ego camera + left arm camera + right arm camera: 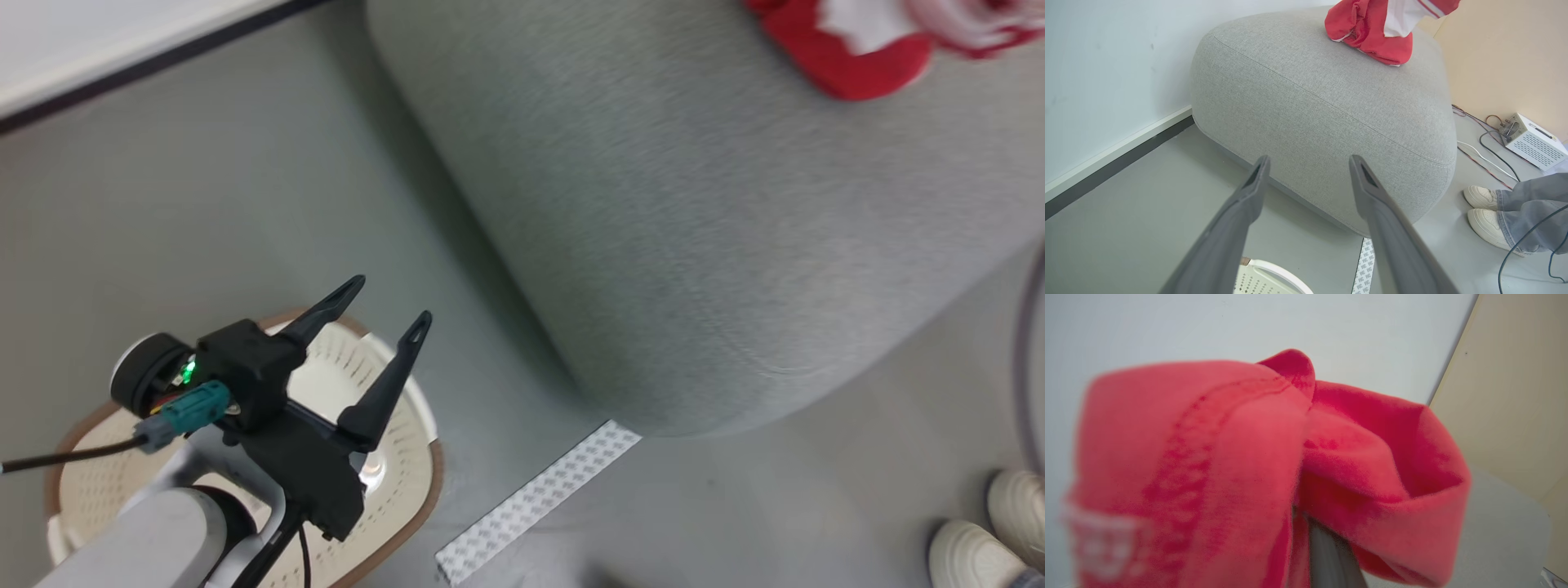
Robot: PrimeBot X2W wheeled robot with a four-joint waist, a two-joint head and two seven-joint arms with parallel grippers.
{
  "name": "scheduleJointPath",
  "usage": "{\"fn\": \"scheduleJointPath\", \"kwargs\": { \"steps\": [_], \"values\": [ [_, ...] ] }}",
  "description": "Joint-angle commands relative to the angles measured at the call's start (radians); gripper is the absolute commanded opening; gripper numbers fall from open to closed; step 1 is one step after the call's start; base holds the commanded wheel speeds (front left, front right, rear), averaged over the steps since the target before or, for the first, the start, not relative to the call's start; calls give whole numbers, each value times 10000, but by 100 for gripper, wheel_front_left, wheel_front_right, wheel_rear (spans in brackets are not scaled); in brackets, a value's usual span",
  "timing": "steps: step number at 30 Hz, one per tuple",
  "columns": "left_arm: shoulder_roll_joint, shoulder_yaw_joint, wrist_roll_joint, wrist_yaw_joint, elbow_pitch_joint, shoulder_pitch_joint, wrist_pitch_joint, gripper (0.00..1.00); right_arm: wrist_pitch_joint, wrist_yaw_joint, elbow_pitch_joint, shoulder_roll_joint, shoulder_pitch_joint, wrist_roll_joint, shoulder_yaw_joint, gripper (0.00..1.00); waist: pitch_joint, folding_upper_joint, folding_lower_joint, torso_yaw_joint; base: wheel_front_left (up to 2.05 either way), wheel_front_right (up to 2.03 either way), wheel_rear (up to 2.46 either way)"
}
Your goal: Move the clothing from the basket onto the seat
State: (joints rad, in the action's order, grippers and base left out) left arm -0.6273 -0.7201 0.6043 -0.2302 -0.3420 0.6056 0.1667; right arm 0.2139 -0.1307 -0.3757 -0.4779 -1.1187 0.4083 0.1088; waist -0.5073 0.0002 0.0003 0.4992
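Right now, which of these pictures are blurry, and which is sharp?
Head view: motion-smeared, the clothing streaked at the top edge. Right wrist view: the clothing close to the lens, soft and out of focus. Left wrist view: sharp, the seat showing crisp weave.

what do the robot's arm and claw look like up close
The left claw is matte black with two long, tapering dark fingers, each with a slot near its tip. Behind it sit a small green light, a teal connector with a black cable, and a pale grey rounded forearm.
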Motion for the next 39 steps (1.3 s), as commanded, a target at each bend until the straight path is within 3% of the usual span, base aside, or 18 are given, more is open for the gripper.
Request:
{"fn": "scheduleJointPath", "kwargs": {
  "steps": [1,9,10,11,12,18,23,31,39],
  "values": [
    [-96,1,-179,31,-167,155,33,100,-211,-1,-352,-218,-288,-143,-249,0,-1262,-2,-3,-1300,0,0,0],
    [-97,-375,-687,351,-799,568,-26,100,-1775,-1,-2751,-720,-187,-635,-1422,0,-1856,-2,-3,-2193,0,0,0],
    [-79,-408,-729,387,-858,601,-52,100,-1974,-1,-3035,-679,-50,-768,-1486,5,-1927,-2,-3,-2242,0,0,0],
    [-83,-441,-784,437,-906,601,-84,100,-2112,-1,-3296,-572,68,-891,-1442,47,-1977,-2,-3,-2268,0,0,0],
    [-99,-474,-809,444,-937,597,-107,100,-2219,-1,-3557,-420,148,-940,-1473,100,-2036,-2,-3,-2281,0,0,0],
    [0,-592,-738,708,-774,713,-314,100,-2874,1,-4286,79,560,-1255,-911,100,-1975,-2,-3,-2333,0,0,0],
    [220,-602,-518,908,-285,573,-808,100,-3172,4,-3999,397,1062,-1022,-167,100,-1416,-2,-3,-2269,0,0,0],
    [1063,-895,143,1356,1515,-199,-2151,100,-2603,2,-2936,643,3177,-528,639,100,545,-2,-3,-2428,0,0,0],
    [1953,-1335,769,1554,3280,-1306,-3127,100,-2138,2,-1529,727,5651,-354,551,100,2850,-2,-3,-2735,0,0,0]
  ]
}}
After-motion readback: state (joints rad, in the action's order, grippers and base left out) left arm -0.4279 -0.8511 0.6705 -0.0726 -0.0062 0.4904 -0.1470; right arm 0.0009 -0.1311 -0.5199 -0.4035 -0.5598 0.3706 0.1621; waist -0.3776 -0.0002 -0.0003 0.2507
